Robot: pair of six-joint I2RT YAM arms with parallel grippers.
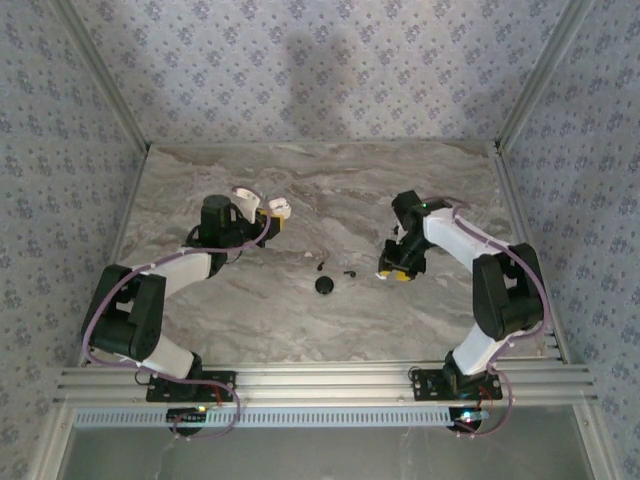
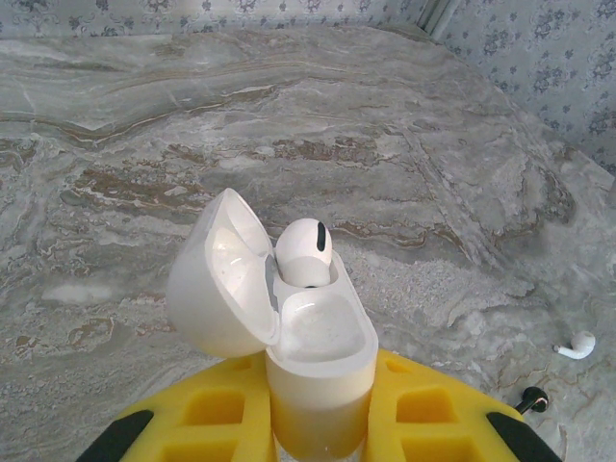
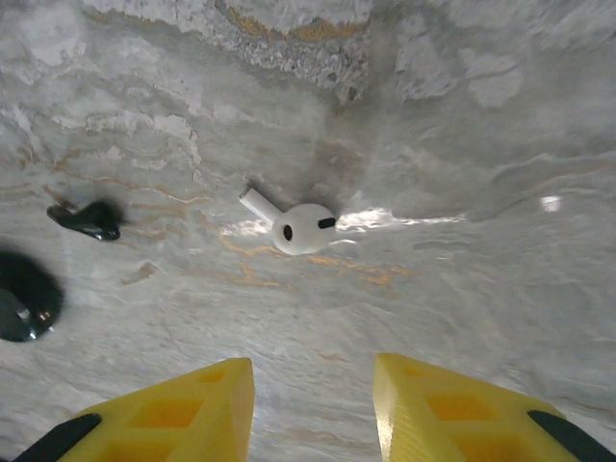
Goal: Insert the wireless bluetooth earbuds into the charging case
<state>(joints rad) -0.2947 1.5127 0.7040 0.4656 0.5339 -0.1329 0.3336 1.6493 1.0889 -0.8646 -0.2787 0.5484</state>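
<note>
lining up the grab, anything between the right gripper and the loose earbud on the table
Nothing visible. The earbud lies on bare table straight ahead of the open right gripper; a small black piece and a black disc sit off to the side.

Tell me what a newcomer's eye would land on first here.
First, the open white charging case clamped in the left hand, lid flipped back, with one white earbud seated in it. Next, the second white earbud lying loose on the marble table just ahead of the right hand, whose fingers stand apart. Small black bits lie near it.
</note>
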